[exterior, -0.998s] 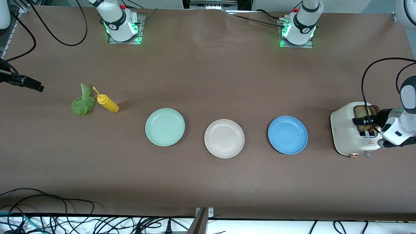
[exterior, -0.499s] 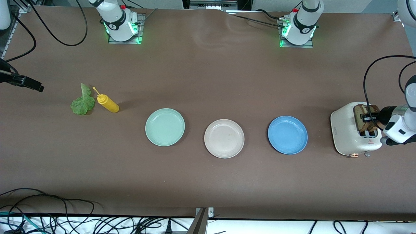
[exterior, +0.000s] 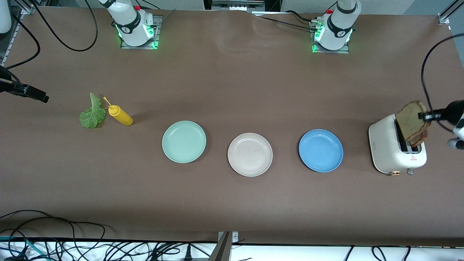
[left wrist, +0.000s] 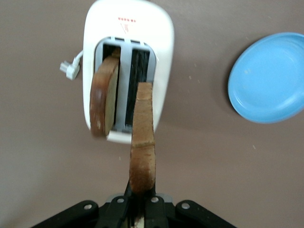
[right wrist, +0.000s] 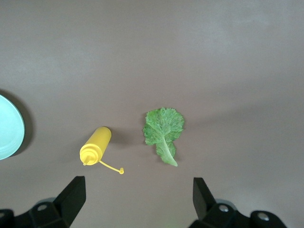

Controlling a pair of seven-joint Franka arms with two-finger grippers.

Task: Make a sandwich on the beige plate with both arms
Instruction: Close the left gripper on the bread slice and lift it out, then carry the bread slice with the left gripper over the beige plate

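Observation:
The beige plate [exterior: 250, 154] lies bare at the table's middle. My left gripper [exterior: 427, 116] [left wrist: 141, 209] is shut on a brown bread slice [exterior: 411, 121] [left wrist: 142, 142]. It holds the slice on edge in the air, just over the white toaster [exterior: 388, 148] [left wrist: 161, 57]. A second bread slice [left wrist: 104, 102] stands in the toaster's other slot. The green lettuce leaf [exterior: 92, 115] [right wrist: 164, 128] lies flat toward the right arm's end of the table. My right gripper [right wrist: 137, 190] waits open above the table by the leaf, holding nothing.
A yellow squeeze bottle [exterior: 121, 116] [right wrist: 95, 145] lies beside the lettuce. A mint-green plate [exterior: 183, 141] and a blue plate [exterior: 320, 150] [left wrist: 268, 78] flank the beige plate. Cables run along the table's edge nearest the front camera.
My left gripper has shut on one bread slice in the toaster and lifted it up out of its slot. The right arm has not moved.

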